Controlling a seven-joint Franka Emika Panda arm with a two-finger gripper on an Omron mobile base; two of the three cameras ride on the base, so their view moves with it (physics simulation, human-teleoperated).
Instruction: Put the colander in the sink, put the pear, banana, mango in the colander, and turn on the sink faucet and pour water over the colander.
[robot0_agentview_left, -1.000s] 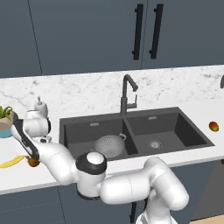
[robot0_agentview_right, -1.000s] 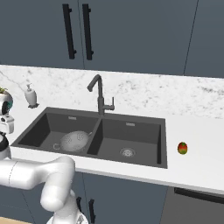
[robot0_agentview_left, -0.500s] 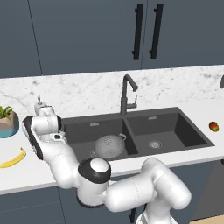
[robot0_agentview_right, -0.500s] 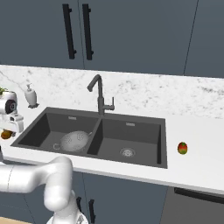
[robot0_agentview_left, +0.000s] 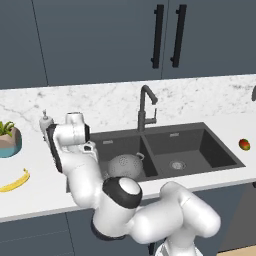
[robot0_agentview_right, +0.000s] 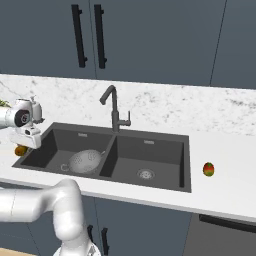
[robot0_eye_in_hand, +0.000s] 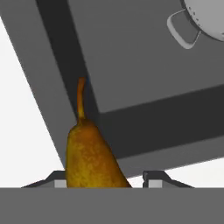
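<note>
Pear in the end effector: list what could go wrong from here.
1. The pear sits to one side between the finger tips, so it may slip loose during the carry.
2. It hangs over the sink edge, well short of the colander; released here, it would drop into the bare basin.

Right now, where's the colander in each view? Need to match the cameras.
Left base view: colander in the sink's left basin, centre frame.
Right base view: same basin, lower left.
Hand view: rim and one handle, top right corner.
Shared landmark: the sink faucet behind the basin divider.
</note>
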